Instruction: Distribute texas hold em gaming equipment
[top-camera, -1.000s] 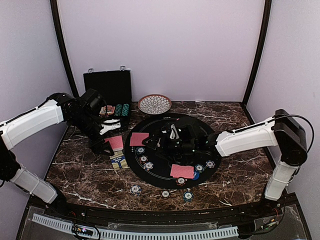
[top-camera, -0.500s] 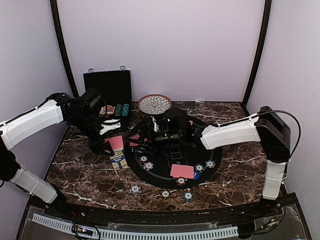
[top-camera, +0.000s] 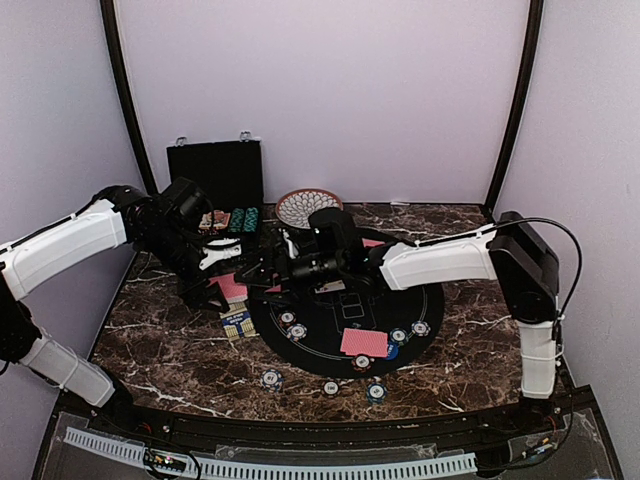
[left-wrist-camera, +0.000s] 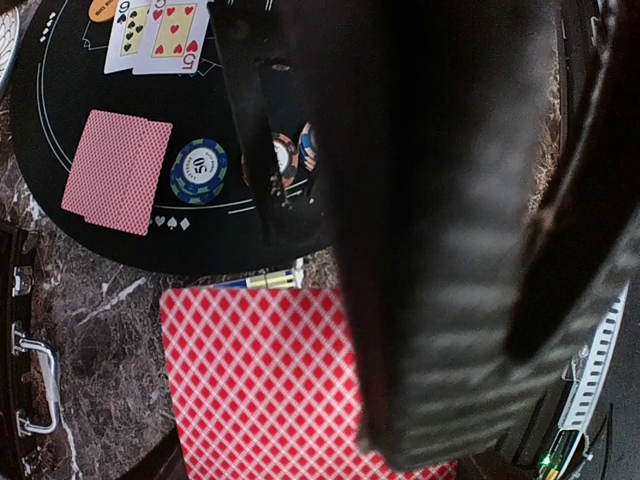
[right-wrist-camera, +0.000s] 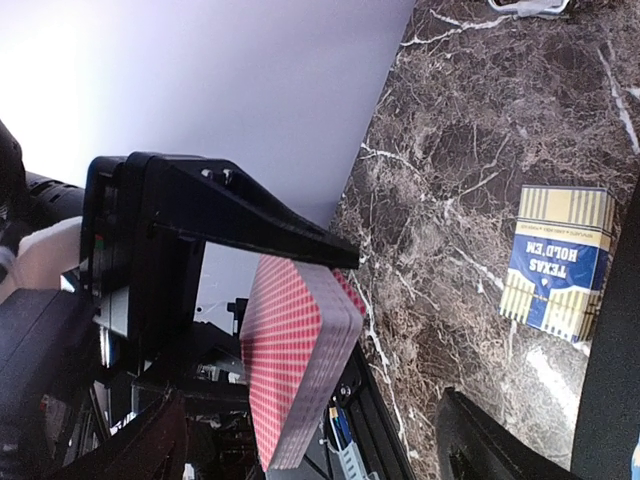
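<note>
The left gripper (top-camera: 220, 272) pinches a deck of red-backed cards (right-wrist-camera: 300, 360), holding it tilted and clear of the marble table (top-camera: 160, 340). A blue-and-cream card box (right-wrist-camera: 560, 262) lies flat near it. The right gripper (top-camera: 256, 272) faces the deck from close by, fingers spread wide and not touching it. Further right, face-down cards (top-camera: 364, 342) and striped chips (top-camera: 297, 331) lie on the black round mat (top-camera: 425, 300).

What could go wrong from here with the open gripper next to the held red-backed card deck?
The right gripper, jaws open, faces the edge of the whole stack of red-backed playing cards, so it may pinch several. The left gripper holds that stack clear of the brown marble tabletop; a tug could spill cards.
</note>
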